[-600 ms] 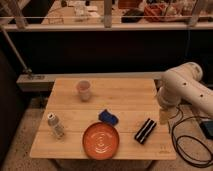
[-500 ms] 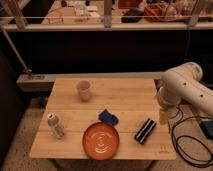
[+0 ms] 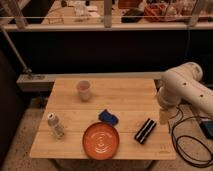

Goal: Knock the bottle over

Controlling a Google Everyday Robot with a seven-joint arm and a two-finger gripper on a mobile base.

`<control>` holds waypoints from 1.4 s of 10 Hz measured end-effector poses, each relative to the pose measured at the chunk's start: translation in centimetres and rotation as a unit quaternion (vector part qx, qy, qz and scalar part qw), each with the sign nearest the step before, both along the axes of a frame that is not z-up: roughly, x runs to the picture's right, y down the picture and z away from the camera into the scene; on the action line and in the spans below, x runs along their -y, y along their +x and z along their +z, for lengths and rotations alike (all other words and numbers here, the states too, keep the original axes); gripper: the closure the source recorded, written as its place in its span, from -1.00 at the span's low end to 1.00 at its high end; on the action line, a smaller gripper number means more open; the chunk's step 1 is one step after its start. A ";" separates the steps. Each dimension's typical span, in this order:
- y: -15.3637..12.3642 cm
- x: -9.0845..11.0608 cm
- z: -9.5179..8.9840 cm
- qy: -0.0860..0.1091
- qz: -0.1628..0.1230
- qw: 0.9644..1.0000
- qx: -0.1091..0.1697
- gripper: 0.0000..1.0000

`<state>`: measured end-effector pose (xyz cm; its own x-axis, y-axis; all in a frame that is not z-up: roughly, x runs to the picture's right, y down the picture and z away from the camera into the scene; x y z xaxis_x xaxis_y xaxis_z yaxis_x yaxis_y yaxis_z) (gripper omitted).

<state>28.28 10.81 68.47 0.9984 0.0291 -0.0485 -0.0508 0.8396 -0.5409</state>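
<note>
Light wooden table (image 3: pixel 125 95) on a speckled floor, dark wall and railing behind. Front row: orange plate (image 3: pixel 101 140) at the near edge, centre. The bottle (image 3: pixel 56 125) stands upright near the front-left corner, left of the plate and not touching it. A black rectangular object (image 3: pixel 145 130) lies right of the plate. Just behind the plate sits a blue crumpled thing (image 3: pixel 108 117), cloth or sponge, can't say which. Further back, left of centre, is the translucent cup (image 3: pixel 83 90), upright and well apart from the bottle. White arm (image 3: pixel 182 90) is folded at the right side, with the gripper (image 3: pixel 164 116) hanging at the table's right edge, near the black object. Can't tell whether it's wide or narrow, and nothing visibly in it. Change vs a moment ago: none that I can see, arm pose and all objects match. So the task looks not started: bottle untouched, the plate and nearly the whole tabletop between it and the gripper. My read is the next move is a long reach left across the front, passing over the plate, then a sideways push high on the bottle. It's slim, so it should tip easily.
</note>
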 end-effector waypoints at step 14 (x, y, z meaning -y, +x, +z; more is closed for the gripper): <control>-5.8 1.3 -0.4 0.011 -0.031 0.999 0.021 -0.60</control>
